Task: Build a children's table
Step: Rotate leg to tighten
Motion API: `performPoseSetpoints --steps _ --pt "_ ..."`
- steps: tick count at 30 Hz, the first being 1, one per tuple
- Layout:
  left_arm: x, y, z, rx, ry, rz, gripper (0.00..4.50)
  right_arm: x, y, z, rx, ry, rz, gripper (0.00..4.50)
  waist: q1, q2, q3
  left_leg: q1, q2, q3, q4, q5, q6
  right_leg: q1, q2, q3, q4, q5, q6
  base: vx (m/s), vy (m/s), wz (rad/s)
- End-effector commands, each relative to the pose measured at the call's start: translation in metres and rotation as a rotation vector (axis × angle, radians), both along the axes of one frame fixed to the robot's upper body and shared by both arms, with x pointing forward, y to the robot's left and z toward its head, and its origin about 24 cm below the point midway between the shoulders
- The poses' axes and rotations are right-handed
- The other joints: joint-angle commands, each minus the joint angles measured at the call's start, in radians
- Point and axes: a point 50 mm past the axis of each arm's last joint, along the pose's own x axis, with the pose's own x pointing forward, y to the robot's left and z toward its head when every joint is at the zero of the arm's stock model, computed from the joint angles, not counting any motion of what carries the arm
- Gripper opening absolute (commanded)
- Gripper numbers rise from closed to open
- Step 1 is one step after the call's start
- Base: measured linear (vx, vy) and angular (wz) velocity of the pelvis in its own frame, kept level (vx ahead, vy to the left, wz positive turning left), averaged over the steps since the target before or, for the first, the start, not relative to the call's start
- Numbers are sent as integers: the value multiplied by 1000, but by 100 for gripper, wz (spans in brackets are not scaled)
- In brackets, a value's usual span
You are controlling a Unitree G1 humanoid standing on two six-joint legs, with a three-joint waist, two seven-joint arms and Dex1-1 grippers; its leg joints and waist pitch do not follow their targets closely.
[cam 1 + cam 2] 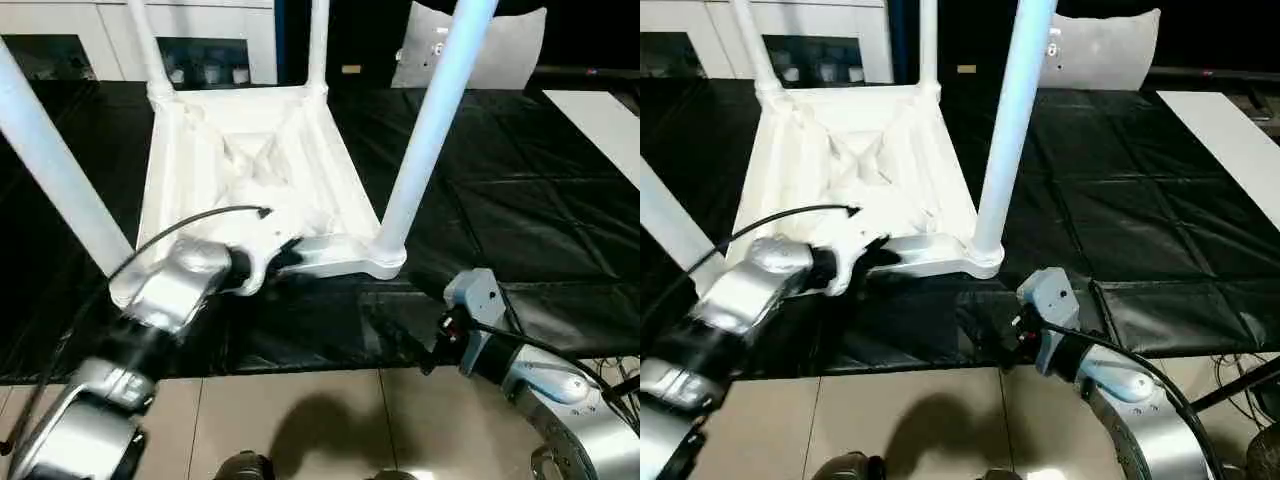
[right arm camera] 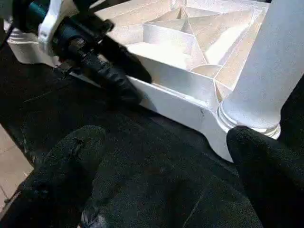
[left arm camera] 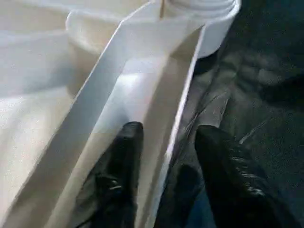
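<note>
1. Table point(image 1: 250, 170) lies upside down on the black mat point(image 1: 520, 200), its near rim close to the mat's front edge. In the left eye view four legs stand up from the corner sockets: near right leg point(image 1: 425, 130), near left leg point(image 1: 50, 170), far left leg point(image 1: 145, 45) and far right leg point(image 1: 318, 45). Left gripper point(image 1: 285, 255) sits at the near rim. Right gripper point(image 1: 400, 345) hovers over the mat's front edge, apart from the table.

2. In the right eye view the same layout shows: the near right leg point(image 1: 1010, 120) rises from its socket point(image 1: 985, 262), and the right gripper point(image 1: 985, 335) is just below that corner, not touching it.

3. In the left wrist view the left gripper's two black fingers point(image 3: 121, 166) straddle the thin rim wall point(image 3: 175, 123), one inside, one outside. A small gap shows on each side, so I judge it loosely closed around the rim, not squeezing hard.

4. In the right wrist view the right gripper's fingers point(image 2: 71, 156) are spread wide and hold nothing. The socketed leg point(image 2: 266, 66) stands just ahead, and the left gripper point(image 2: 114, 78) is at the rim.

5. Judgement: all four legs look seated, so fitting seems done. What is left is likely checking the legs are firm and turning the table onto its feet.
</note>
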Motion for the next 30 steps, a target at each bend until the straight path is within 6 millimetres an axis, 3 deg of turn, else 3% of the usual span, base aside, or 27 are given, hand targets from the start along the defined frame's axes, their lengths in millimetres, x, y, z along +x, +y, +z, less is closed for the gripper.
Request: performPoseSetpoints --steps 1,9,10,15,19,22,24,27,30 --pt "3 -4 3 3 -17 -36 167 0 -1 2 -8 0 5 450 3 0 -58 30 85 -25 -86 -147 64 23 -92 35 -68 85 -299 0 0 0" --pt "14 -6 1 93 -49 -70 112 -4 1 0 -13 6 16 450 2 -1 -58 28 86 -26 -85 -128 82 24 -94 34 -68 120 -304 0 0 0" --pt "16 -6 0 110 -51 -78 101 -4 1 0 -13 6 15 450 3 4 -57 28 87 -27 -85 -132 81 24 -95 34 -67 119 -306 0 0 0" --pt "19 -8 1 109 -50 -103 51 -5 0 0 -14 4 7 450 2 6 -53 33 91 -28 -94 -208 54 20 -96 36 -76 34 -308 0 0 0" --pt "18 -12 2 57 -31 -137 30 -6 0 0 -17 3 6 450 0 5 -53 32 91 -27 -95 -208 51 20 -97 36 -75 47 -310 0 0 0" --pt "14 -13 1 10 9 -167 9 -7 0 0 -19 3 10 450 0 3 -58 31 91 -24 -91 -153 73 23 -97 35 -68 127 -317 0 0 0" --pt "10 -6 -2 -15 32 -192 9 -4 -1 2 -23 -8 19 450 0 2 -63 28 88 -23 -84 -85 105 26 -97 32 -59 223 -326 0 0 0" --pt "4 4 -3 -22 16 -209 9 0 -4 4 -27 -26 12 450 -3 -2 -63 25 88 -20 -81 -59 136 31 -101 30 -56 268 -333 0 0 0" --pt "-6 21 -5 -27 -7 -223 9 4 -8 7 -29 -40 10 450 -6 -1 -64 24 93 -21 -82 -57 145 32 -100 27 -53 260 -334 0 0 0"
